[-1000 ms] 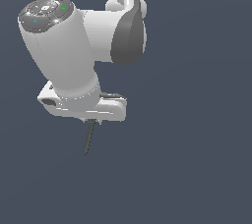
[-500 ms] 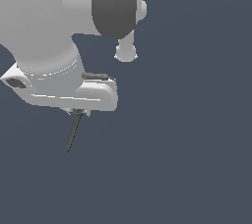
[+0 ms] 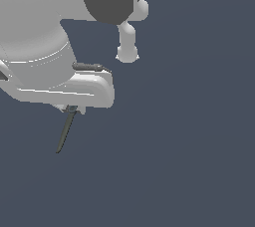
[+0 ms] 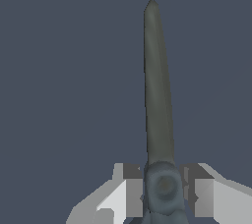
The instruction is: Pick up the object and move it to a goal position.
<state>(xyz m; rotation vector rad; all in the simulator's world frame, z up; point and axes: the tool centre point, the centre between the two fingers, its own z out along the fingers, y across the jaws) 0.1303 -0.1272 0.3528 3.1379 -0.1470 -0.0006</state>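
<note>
The object, a slim pair of scissors (image 3: 64, 130) with dark grey-green blades, hangs point-down under the white hand in the exterior view. Its handles are hidden by the hand. In the wrist view the blades (image 4: 157, 85) stretch away from the camera, and the pivot sits between the two fingers (image 4: 132, 188). My gripper (image 4: 162, 188) is shut on the scissors at the pivot. In the exterior view the gripper (image 3: 72, 107) fingers barely show beneath the hand.
The white arm and its wrist (image 3: 50, 37) fill the exterior view's upper left. A small white peg-like shape (image 3: 127, 44) shows to the hand's right. Plain dark grey-blue background lies everywhere else.
The arm with the scissors has shifted toward the exterior view's left and looms larger in the picture. The scissors stay held, blades pointing down.
</note>
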